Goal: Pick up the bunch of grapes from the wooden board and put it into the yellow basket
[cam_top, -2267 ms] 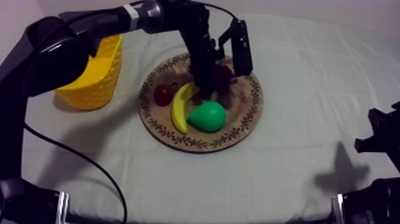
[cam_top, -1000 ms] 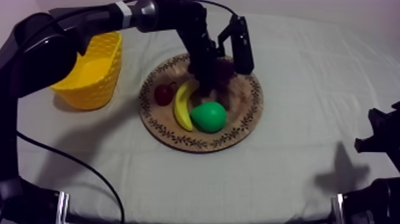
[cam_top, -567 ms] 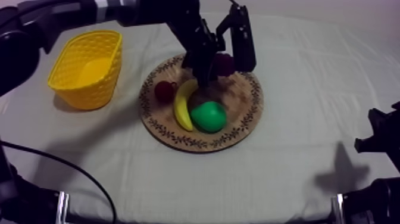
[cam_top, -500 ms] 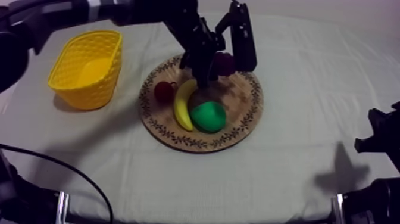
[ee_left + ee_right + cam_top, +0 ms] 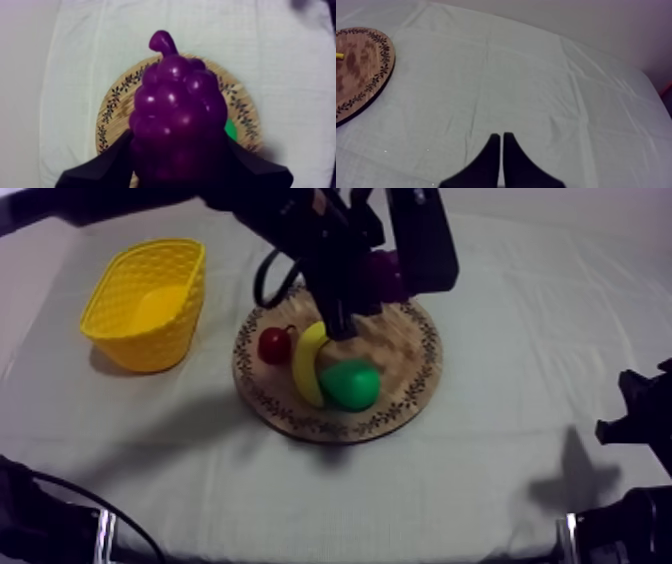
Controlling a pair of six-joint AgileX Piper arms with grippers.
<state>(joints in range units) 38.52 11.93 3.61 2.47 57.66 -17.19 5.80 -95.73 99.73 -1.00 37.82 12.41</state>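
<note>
the left gripper [image 5: 177,141] is clenched on the bunch of grapes [image 5: 175,100], one black finger pressed to each flank of the cluster. the bunch is glossy deep purple, a lumpy cone of rounded bumps with a short curled stem sticking out of its far end. it hangs in the air over the round wooden board [image 5: 405,353], toward the board's far side, and a soft shadow lies on the wood under it.

the board is flat, its face mottled brown, with a dark band of leafy pattern around the rim. three toy fruits lie on it: a smooth green pear [image 5: 350,385] near the front, a curved yellow banana [image 5: 305,363] touching the pear's left side, and a small red fruit [image 5: 273,345] with a thin stem beside the banana, close to the rim.

the yellow basket [image 5: 150,338] stands well apart on the left side of the table — an oval tub with a woven, ribbed wall and nothing visible inside it.

the right gripper [image 5: 501,145] is closed on nothing, its fingers pressed together in a narrow wedge low over the creased grey-white cloth [image 5: 486,75], the board's rim off to one side.
</note>
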